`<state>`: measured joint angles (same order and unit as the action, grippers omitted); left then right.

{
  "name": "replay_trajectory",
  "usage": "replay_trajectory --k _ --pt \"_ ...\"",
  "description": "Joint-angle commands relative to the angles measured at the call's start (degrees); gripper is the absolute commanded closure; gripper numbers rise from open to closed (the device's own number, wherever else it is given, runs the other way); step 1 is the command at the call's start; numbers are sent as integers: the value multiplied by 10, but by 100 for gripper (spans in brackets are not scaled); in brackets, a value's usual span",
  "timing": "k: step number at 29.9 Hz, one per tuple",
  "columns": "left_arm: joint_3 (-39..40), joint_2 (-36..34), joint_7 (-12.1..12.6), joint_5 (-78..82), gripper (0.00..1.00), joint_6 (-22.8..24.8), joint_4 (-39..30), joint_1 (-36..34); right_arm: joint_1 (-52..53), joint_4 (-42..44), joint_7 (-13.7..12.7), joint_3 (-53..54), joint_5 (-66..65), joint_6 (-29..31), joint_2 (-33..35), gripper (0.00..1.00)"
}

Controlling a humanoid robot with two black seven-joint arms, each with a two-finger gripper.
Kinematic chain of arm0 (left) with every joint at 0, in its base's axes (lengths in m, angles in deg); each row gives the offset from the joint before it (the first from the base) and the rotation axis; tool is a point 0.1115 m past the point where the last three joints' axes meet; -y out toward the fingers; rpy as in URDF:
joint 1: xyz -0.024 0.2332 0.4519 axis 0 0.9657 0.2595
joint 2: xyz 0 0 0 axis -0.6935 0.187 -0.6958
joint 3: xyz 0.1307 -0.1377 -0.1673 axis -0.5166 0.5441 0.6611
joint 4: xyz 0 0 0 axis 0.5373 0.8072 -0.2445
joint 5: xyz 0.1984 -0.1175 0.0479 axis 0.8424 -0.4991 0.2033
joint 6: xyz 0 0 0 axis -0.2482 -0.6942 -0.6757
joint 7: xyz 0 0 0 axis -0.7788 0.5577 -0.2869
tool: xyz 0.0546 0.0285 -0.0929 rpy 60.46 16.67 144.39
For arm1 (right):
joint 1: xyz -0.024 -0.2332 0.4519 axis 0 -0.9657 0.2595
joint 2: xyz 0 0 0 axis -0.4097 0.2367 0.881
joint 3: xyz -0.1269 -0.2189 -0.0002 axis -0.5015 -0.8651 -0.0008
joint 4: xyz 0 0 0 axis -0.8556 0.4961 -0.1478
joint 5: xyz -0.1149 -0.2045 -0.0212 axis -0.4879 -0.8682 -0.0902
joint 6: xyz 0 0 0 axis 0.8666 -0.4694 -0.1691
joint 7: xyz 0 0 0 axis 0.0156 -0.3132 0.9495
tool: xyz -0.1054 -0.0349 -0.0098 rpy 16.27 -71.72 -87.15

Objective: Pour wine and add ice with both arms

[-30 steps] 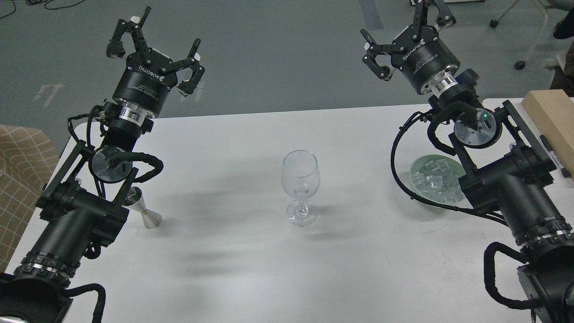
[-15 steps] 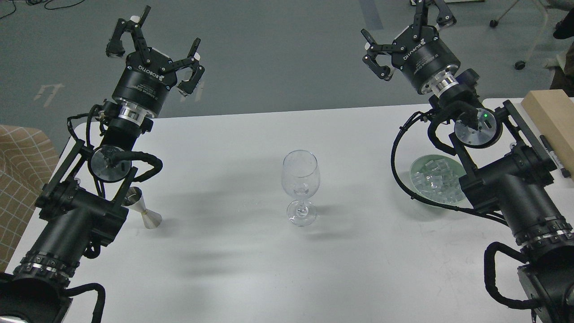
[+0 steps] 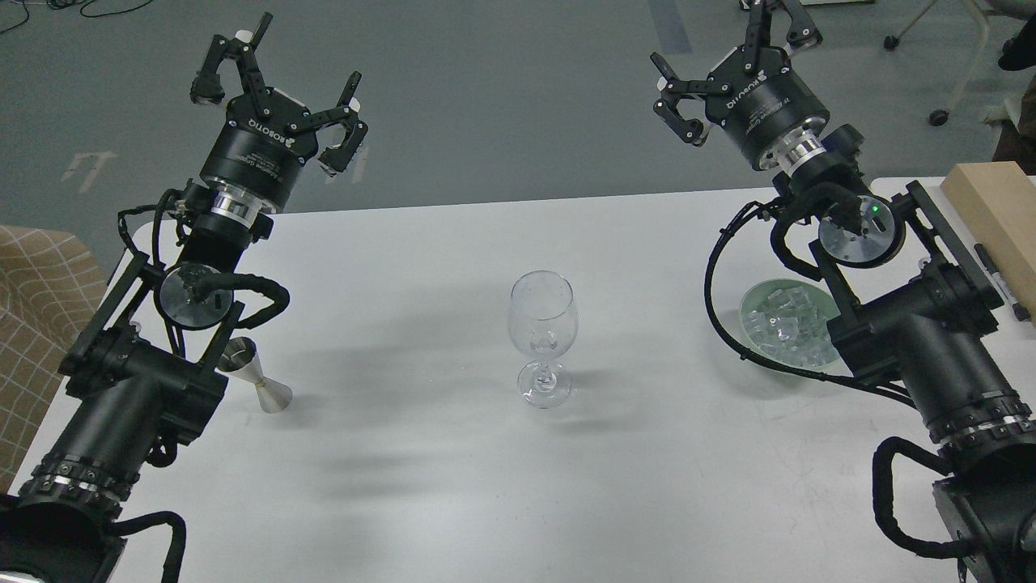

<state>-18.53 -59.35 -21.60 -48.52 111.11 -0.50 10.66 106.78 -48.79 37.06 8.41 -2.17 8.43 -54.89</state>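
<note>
A clear stemmed wine glass [image 3: 542,336] stands empty and upright at the middle of the white table [image 3: 453,486]. A pale green bowl [image 3: 757,340] of clear ice cubes [image 3: 781,322] sits at the right, partly hidden behind my right arm. A steel jigger [image 3: 261,379] stands at the left beside my left arm. My left gripper [image 3: 275,85] is open and empty, raised beyond the table's far left edge. My right gripper [image 3: 732,57] is open and empty, raised beyond the far right edge. No wine bottle shows.
A wooden block [image 3: 991,206] and a black marker [image 3: 1002,279] lie along the table's right edge. A tan checked seat [image 3: 36,300] is left of the table. Chair wheels [image 3: 939,117] stand on the grey floor behind.
My left arm has shifted slightly to the left, showing more of the jigger. The right arm, glass and bowl have not moved.
</note>
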Motion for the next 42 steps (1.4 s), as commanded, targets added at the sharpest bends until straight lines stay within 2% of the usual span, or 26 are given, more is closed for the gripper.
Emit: replay_trajectory --k 1,4,10,11,15,24,29,31,35,39,42 --pt "0 -1 7 -1 2 0 0 0 0 0 0 0 0 0 0 0" --pt "1 -1 14 -3 2 0 -1 0 0 0 0 0 0 0 -1 0" --pt "7 -1 55 -12 2 0 -1 -1 0 0 0 0 0 0 -1 0" --pt "13 -1 70 -20 2 0 -1 -1 0 0 0 0 0 0 0 0" --pt "20 -3 81 -33 2 -1 -10 0 0 0 0 0 0 0 -1 0" --pt "30 -54 92 -36 2 -104 -129 34 0 0 0 0 0 0 -2 0" --pt "55 -68 134 -47 2 -151 -182 81 0 0 -1 0 0 0 -4 0" --pt "63 -75 144 -53 2 -159 -196 98 0 1 -1 -1 0 0 -4 0" --pt "65 -95 144 -53 2 -181 -221 120 0 1 -1 -1 0 0 -4 0" --pt "66 -114 148 -52 2 -273 -263 133 0 1 -1 -2 0 0 -6 0" --pt "77 -118 160 -52 2 -310 -286 138 0 1 -1 -2 0 0 -7 0"
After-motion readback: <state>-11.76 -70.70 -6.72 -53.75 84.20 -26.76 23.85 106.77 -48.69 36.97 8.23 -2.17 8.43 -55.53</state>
